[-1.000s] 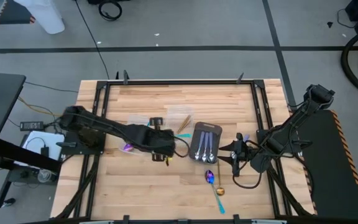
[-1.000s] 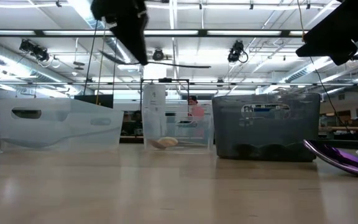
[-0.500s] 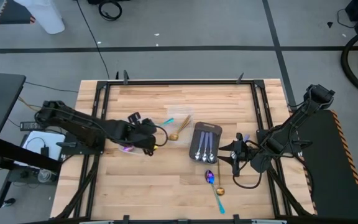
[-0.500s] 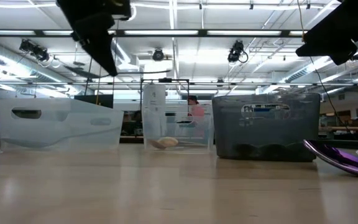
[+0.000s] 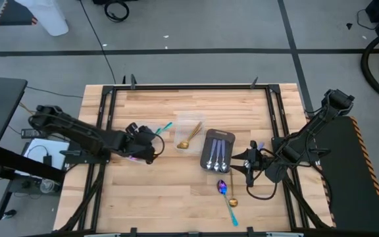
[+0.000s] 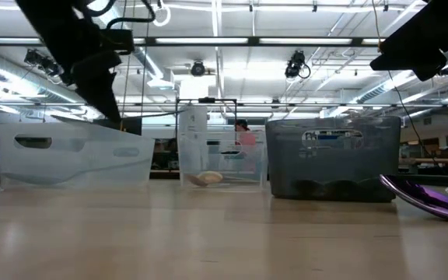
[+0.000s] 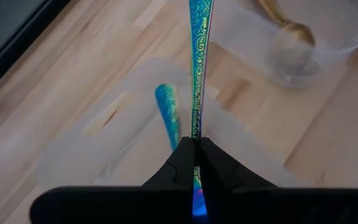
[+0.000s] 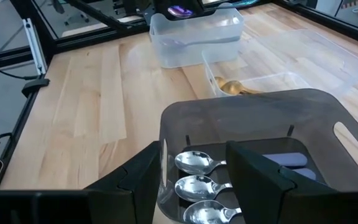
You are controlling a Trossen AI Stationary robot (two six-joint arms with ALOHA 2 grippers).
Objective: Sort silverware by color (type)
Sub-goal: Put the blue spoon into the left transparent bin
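- The step in hand looks like a drop-off: the left gripper (image 5: pixel 143 141) is clamped on a teal-handled spoon (image 7: pixel 199 59) and hangs over the clear tub (image 8: pixel 194 34) on the left side of the table (image 5: pixel 176 204).
- In the left wrist view another teal handle (image 7: pixel 168 112) already lies in that tub below the held one — so this seems to be the place for the purple-and-teal kind.
- Next move, as I judge it: lower the spoon into the tub and let go, keeping the long handle inside the walls so it does not catch on the rim.
- The right gripper (image 8: pixel 191 180) waits with fingers spread just beside the dark grey tray (image 5: pixel 219 136), where three silver spoons (image 8: pixel 201 186) lie side by side.
- Two gold spoons sit in the middle clear tub (image 5: pixel 189 131), between the left tub and the tray.
- Not yet sorted: a purple-bowled spoon (image 5: pixel 227 199) and a third gold spoon (image 5: pixel 231 191) lie touching on the bare wood near the front edge, close to the right arm.
- The surface is pale wood planking in a black metal frame.
- Beyond it — a large workshop with bright strip lights overhead, grey floor with dark tape lines, and a person far off behind the tubs in the low view.
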